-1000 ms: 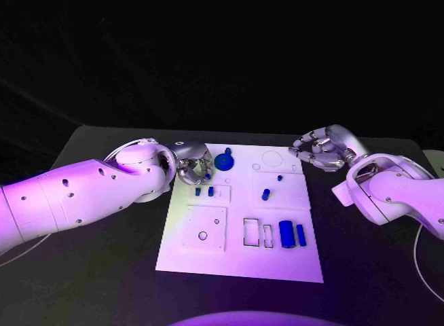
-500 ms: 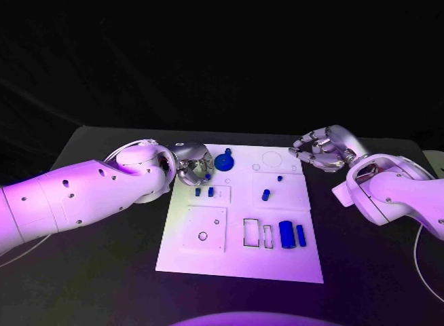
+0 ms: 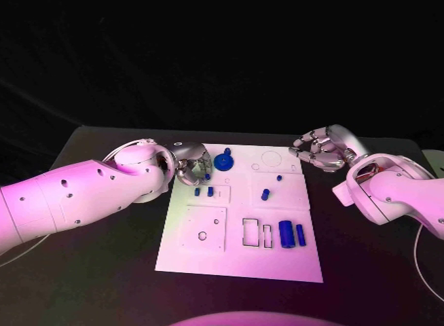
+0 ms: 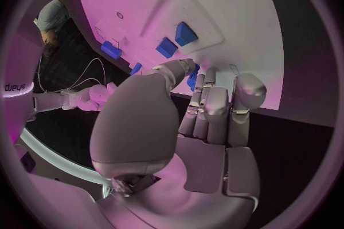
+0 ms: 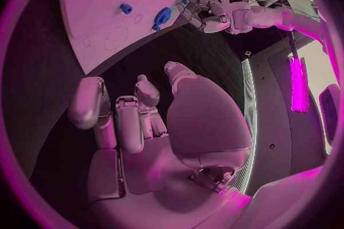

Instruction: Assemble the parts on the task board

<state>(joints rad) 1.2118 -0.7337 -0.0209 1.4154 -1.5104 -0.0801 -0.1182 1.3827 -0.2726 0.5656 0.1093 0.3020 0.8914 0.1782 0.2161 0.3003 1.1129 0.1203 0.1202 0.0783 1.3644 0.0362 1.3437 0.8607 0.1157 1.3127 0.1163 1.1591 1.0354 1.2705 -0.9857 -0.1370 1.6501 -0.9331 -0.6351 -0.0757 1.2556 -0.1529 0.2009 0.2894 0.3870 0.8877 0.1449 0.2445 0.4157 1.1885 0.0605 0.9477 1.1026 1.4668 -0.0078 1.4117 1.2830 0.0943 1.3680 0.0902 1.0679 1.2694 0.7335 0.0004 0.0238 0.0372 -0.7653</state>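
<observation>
The white task board [image 3: 239,255] lies in the middle of the black table. My left hand [image 3: 193,167] hovers at the board's far left corner, fingers curled, next to a round blue part [image 3: 225,161]. In the left wrist view its thumb and fingertips hold nothing; a small blue part [image 4: 194,77] shows on the board beyond them. Two short blue pegs [image 3: 204,191] stand just nearer on the board. My right hand [image 3: 321,151] hangs off the board's far right corner, fingers curled in, holding nothing.
Two blue cylinders [image 3: 292,234] lie side by side near the board's right edge, beside rectangular outlines [image 3: 252,231]. Small blue pieces [image 3: 266,195] sit mid-board. A square plate with a hole [image 3: 202,231] occupies the near left. Black table surrounds the board.
</observation>
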